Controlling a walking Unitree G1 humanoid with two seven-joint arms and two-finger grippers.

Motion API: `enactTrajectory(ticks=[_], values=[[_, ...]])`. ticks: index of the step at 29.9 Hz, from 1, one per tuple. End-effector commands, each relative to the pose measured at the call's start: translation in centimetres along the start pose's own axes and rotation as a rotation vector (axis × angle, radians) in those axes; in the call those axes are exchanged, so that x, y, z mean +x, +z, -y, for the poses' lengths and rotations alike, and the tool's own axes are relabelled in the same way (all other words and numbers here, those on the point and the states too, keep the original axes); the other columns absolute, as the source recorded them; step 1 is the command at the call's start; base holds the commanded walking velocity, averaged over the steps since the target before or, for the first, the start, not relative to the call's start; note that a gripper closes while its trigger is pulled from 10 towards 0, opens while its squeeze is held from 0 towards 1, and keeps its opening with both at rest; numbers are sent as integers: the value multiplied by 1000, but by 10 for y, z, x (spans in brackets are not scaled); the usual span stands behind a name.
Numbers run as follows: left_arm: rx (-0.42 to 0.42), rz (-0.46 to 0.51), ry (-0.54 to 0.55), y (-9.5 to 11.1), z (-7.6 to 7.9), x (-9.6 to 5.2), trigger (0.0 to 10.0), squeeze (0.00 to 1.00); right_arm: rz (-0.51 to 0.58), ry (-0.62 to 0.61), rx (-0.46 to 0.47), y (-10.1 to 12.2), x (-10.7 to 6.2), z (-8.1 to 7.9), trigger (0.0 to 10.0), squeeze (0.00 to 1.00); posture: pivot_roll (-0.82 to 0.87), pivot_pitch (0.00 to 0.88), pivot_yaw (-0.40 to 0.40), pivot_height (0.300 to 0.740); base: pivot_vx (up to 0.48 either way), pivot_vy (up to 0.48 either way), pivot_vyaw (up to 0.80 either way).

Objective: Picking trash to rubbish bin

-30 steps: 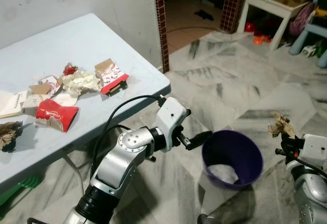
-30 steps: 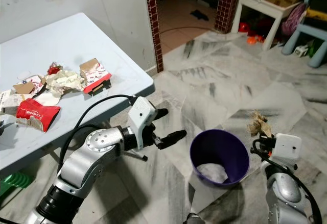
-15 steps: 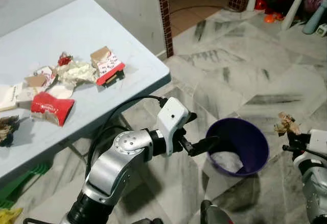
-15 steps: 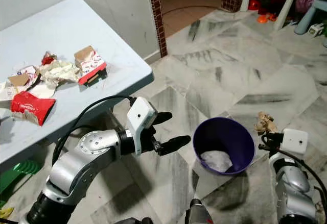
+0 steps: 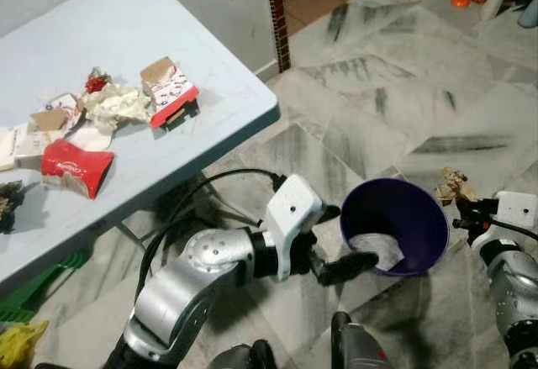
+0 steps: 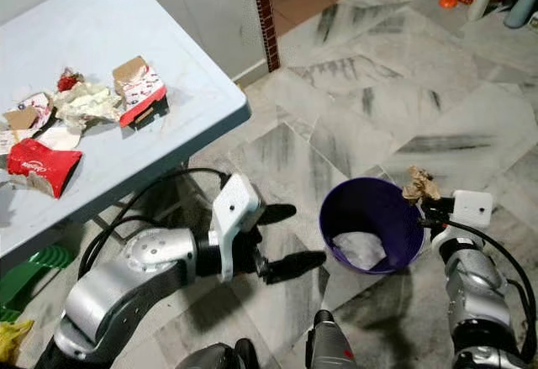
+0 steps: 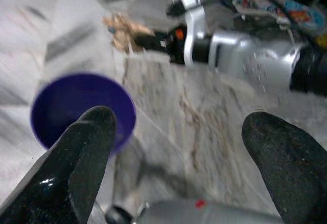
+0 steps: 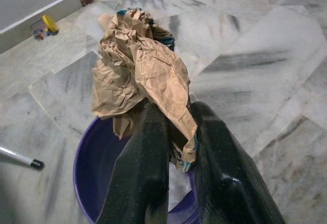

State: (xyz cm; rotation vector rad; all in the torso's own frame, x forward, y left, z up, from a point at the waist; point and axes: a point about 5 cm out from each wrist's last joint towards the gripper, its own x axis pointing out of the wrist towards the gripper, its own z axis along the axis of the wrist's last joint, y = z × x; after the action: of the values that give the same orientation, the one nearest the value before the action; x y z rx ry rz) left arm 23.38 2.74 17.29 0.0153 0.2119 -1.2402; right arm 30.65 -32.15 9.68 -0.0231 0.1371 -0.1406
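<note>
A crumpled brown paper wad (image 8: 140, 76) is pinched between the two black fingers (image 8: 145, 173) of the right tool (image 6: 430, 209), which is held just at the bin's rim, at about three o'clock of the bin (image 6: 371, 224) as seen from the head. In the right wrist view the wad is seen above the far edge of the purple bin, with white trash (image 6: 360, 250) lying at the bin's bottom. The bin stands on the marble floor (image 5: 395, 108). The left tool (image 5: 336, 247) is held low at about nine o'clock of the bin, its fingers (image 7: 84, 157) spread wide with nothing between them, one fingertip near the bin's wall. On the counter (image 5: 126, 16), at about ten o'clock of the bin and well apart from it, more litter is left: a red wrapper (image 5: 74, 166), a crumpled white paper (image 5: 116, 102) and a torn carton (image 5: 170, 102).
</note>
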Motion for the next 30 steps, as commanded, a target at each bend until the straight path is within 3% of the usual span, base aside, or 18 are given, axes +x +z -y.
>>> enactTrajectory(ticks=[1, 15, 16, 17, 18, 19, 30], values=[[0, -22, -19, -3, 5, -3, 10000, 0, -25, 25, 16, -9, -2, -2, 10000, 0, -77, 372, 200, 740, 0, 0, 0], [-13, -42, -37, -5, 11, -5, 10000, 0, -31, 124, 49, -7, 1, -9, 10000, 0, -70, 393, 204, 740, 0, 0, 0], [-15, -42, -36, -4, 11, -5, 10000, 0, -30, 126, 48, -7, 2, -9, 10000, 51, -70, 393, 204, 740, 0, 0, 0], [-15, -41, -36, -4, 11, -5, 10000, 0, -28, 126, 48, -6, 2, -9, 10000, 486, -71, 393, 203, 740, 0, 0, 0], [-15, -41, -36, -4, 11, -5, 10000, 0, -27, 125, 47, -5, 2, -9, 10000, 486, -71, 393, 203, 740, 0, 0, 0], [-16, -40, -36, -4, 12, -5, 10000, 0, -19, 128, 51, -4, 2, -9, 10000, 1000, -71, 393, 201, 740, 0, 0, 0], [-22, -35, -33, -2, 12, -5, 10000, 0, -11, 112, 34, 1, 3, -2, 10000, 1000, -69, 395, 195, 740, 0, 0, 0]])
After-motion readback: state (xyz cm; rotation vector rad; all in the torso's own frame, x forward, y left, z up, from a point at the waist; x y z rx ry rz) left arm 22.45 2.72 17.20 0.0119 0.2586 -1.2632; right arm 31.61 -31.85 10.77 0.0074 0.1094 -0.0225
